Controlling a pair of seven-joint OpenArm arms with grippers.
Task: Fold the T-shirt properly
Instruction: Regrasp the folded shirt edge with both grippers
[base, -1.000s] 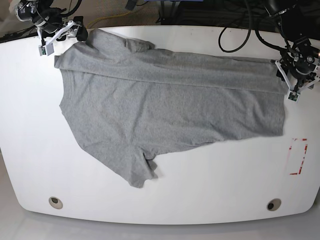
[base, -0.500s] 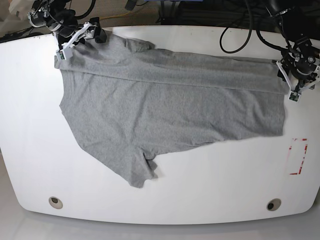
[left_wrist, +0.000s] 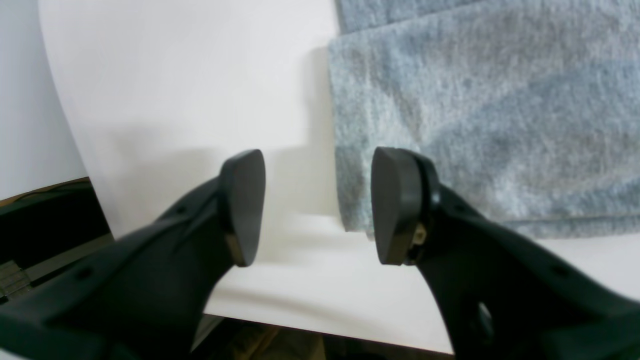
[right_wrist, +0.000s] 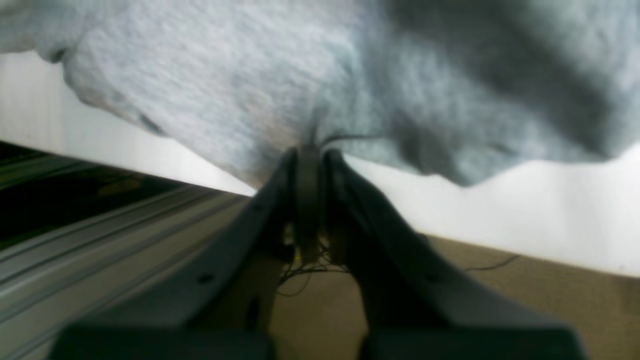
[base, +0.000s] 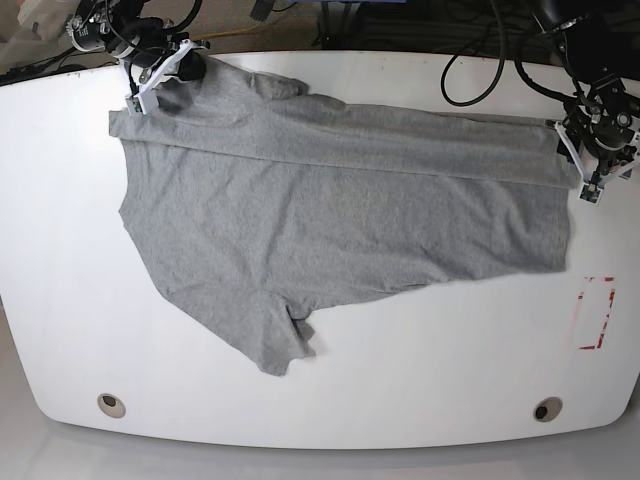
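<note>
Base view: heather-grey wrinkly cotton T-shirt (base: 330, 200) spread across white table (base: 400, 380) | right gripper (right_wrist: 309, 150) jaws pinching its far corner | left gripper (left_wrist: 317, 205) jaws spread beside its edge

I see the heather-grey T-shirt (base: 330, 215) spread flat across the white tabletop, its far edge folded over in a long band. One sleeve juts toward the near edge, and one far corner is bunched up.
</note>
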